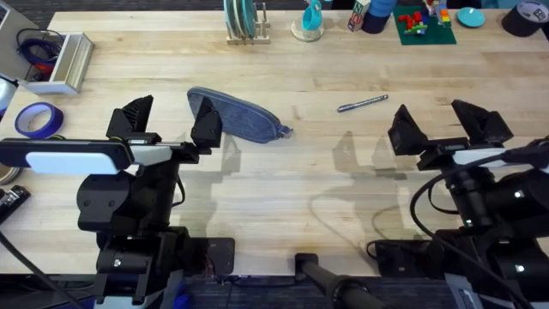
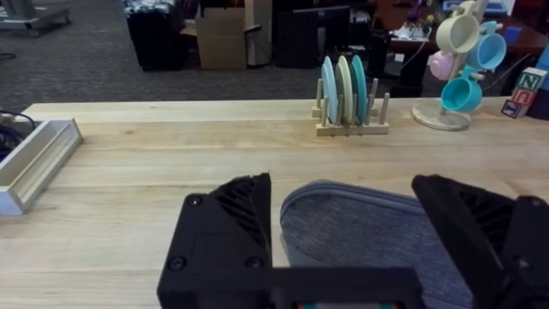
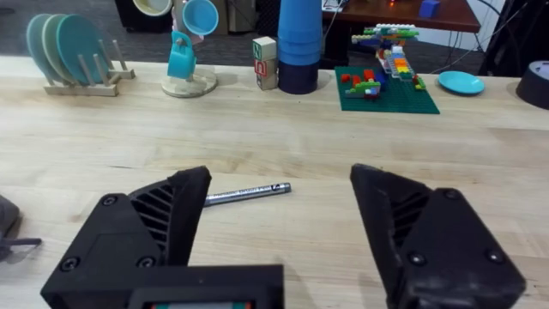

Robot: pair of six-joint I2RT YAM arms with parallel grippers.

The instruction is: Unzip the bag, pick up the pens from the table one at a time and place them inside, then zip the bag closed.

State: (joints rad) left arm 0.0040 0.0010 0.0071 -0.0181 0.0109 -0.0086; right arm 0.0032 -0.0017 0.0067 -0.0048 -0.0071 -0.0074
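Overhead shows the blue-grey pencil pouch (image 1: 236, 116) lying on the wooden table (image 1: 283, 184) just ahead of the left gripper (image 1: 168, 120), whose black fingers are spread wide, with the silver pen (image 1: 362, 104) well apart to its right. Left wrist view shows the pouch (image 2: 360, 227) between the spread fingers (image 2: 232, 227). Right wrist view shows the right gripper (image 3: 283, 227) equally spread, the pen (image 3: 247, 193) on the table just beyond.

I see both arms low over the table, reaching forward from their bases. My left gripper (image 1: 169, 124) sits at the left with its black fingers spread wide. My right gripper (image 1: 443, 121) sits at the right, fingers likewise wide apart. Both hold nothing, and they are well apart from each other.
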